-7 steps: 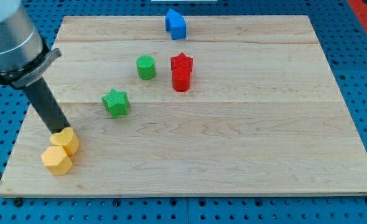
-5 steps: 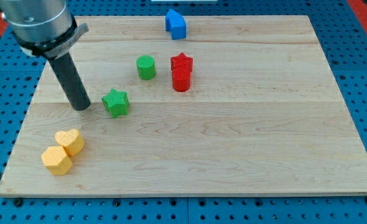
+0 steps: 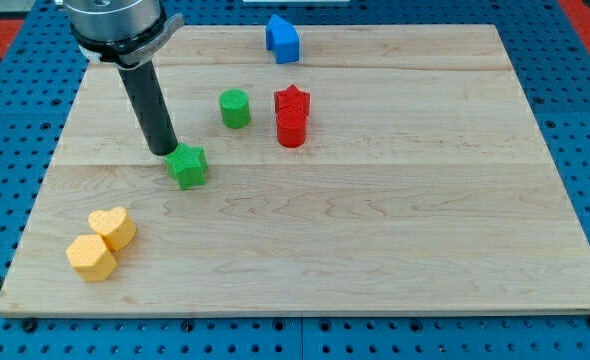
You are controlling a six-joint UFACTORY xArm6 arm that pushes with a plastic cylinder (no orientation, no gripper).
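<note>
Single view from above and in front, angled down at moderate range over the whole wooden board (image 3: 395, 250), blue pegboard (image 3: 585, 120) at frame edges, rod entering upper left.

I count eight blocks on the wooden board (image 3: 395, 250), grouped by colour as follows.

Green, two: one green star block (image 3: 187, 166) and one green cylinder (image 3: 235, 108).

Red, two: one red star block (image 3: 292, 100) and one red cylinder (image 3: 291, 129), touching each other.

Yellow, two: one yellow heart-shaped block (image 3: 113, 228) and one yellow hexagonal block (image 3: 91, 258), also touching.

Blue, two: one blue triangular block (image 3: 283, 38) and one blue cube at the view's top.

By shape I count two stars, two cylinders, one heart, one hexagon, one triangle and one cube.

One rod is present, with my tip (image 3: 162, 151) just beside the green star block.
</note>
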